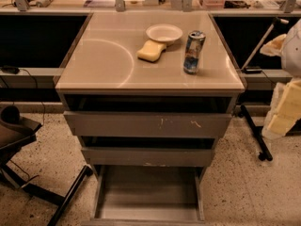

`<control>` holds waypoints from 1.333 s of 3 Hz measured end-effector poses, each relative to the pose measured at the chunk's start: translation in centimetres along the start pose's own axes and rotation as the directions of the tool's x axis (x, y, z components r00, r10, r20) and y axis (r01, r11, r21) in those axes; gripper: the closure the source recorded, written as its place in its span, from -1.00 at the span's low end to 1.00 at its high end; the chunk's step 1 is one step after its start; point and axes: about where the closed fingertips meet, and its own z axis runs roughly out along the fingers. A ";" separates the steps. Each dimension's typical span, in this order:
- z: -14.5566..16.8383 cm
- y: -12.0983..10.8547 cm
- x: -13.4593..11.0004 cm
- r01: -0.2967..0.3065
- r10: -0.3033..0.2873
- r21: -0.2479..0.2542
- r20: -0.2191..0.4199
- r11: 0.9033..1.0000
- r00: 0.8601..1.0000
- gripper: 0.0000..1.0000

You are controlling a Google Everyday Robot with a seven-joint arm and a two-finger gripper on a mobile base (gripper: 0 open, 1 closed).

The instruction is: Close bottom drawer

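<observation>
The bottom drawer [148,192] is the narrowest of three grey drawers under the small table. It stands pulled far out toward me, showing its flat empty floor and thin side walls, and its front [146,221] lies at the lower edge of the view. The two wider drawers above it, the scratched top one [148,125] and the middle one [148,157], are each out a little. My gripper [284,117] and pale arm hang at the right edge, to the right of the drawers and apart from them.
On the table top [103,60] stand a white bowl [164,33], a yellow sponge [151,51] and a drink can [194,52]. A dark chair base [28,173] is on the floor at left. A black stand leg [256,135] is at right.
</observation>
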 end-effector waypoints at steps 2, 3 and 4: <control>9.5 7.7 4.3 -0.036 0.047 -0.051 0.231 0.998 0.972 -1.00; 17.3 12.8 6.6 -0.160 0.195 -0.122 0.373 0.980 0.907 -1.00; 26.5 20.4 11.6 -0.341 0.404 -0.220 0.397 0.914 0.824 -1.00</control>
